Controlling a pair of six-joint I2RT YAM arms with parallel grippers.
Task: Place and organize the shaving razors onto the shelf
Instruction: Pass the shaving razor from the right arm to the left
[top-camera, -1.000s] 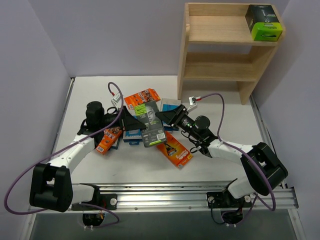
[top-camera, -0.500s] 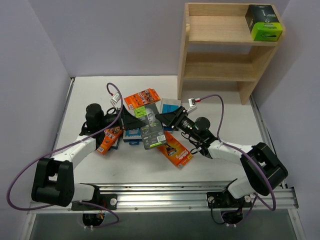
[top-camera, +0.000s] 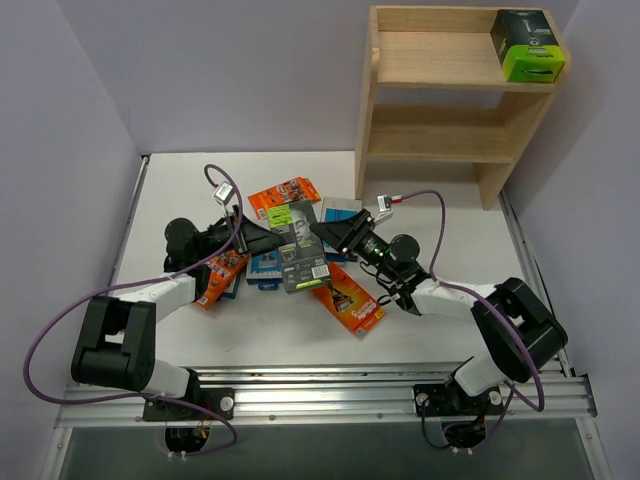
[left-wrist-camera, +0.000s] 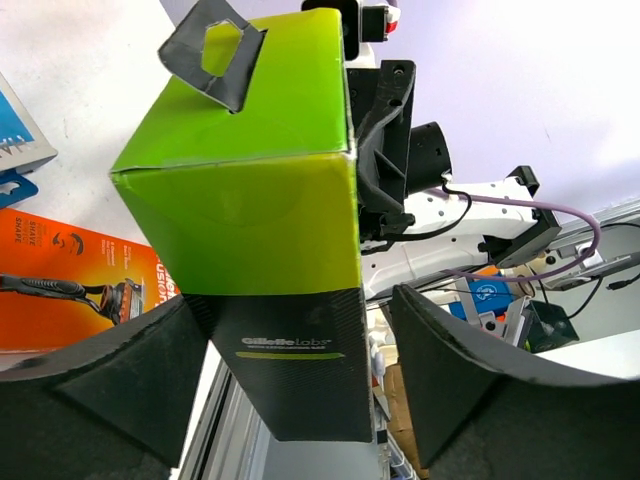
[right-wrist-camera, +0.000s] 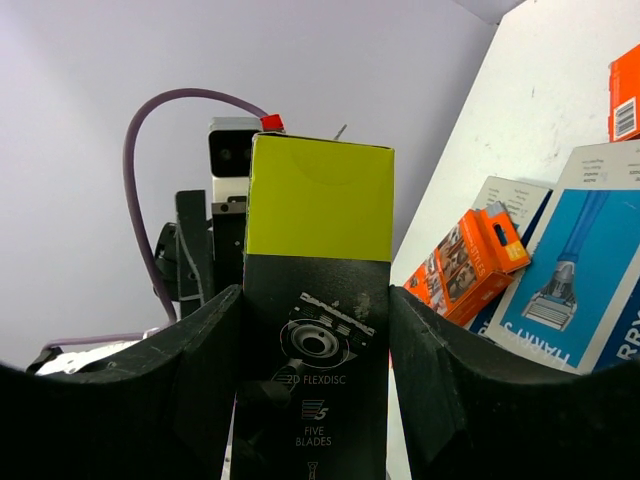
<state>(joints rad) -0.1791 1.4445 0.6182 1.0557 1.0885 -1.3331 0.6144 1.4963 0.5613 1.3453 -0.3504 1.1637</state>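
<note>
A black razor box with a lime-green end (top-camera: 303, 247) hangs well above the pile of packs, between both grippers. My right gripper (top-camera: 323, 235) is shut on its black half (right-wrist-camera: 318, 330), with both pads pressed on its sides. My left gripper (top-camera: 272, 240) straddles the box's other end (left-wrist-camera: 260, 200) and stands open (left-wrist-camera: 295, 305), with a gap showing at one finger. Under the box lie orange packs (top-camera: 285, 194) (top-camera: 218, 278) (top-camera: 350, 302) and light-blue cards (top-camera: 340, 210) (top-camera: 262, 270). The wooden shelf (top-camera: 440, 140) stands at the back right. A second black and green box (top-camera: 528, 45) sits on its top tier.
Purple cables loop over both arms. Grey walls close in the table on the left, back and right. An aluminium rail (top-camera: 330, 385) runs along the near edge. The shelf's lower tier (top-camera: 435, 143) holds nothing.
My left wrist has turned slightly, and its jaws have narrowed a little round the box. The right gripper still holds the box in nearly the same place.
</note>
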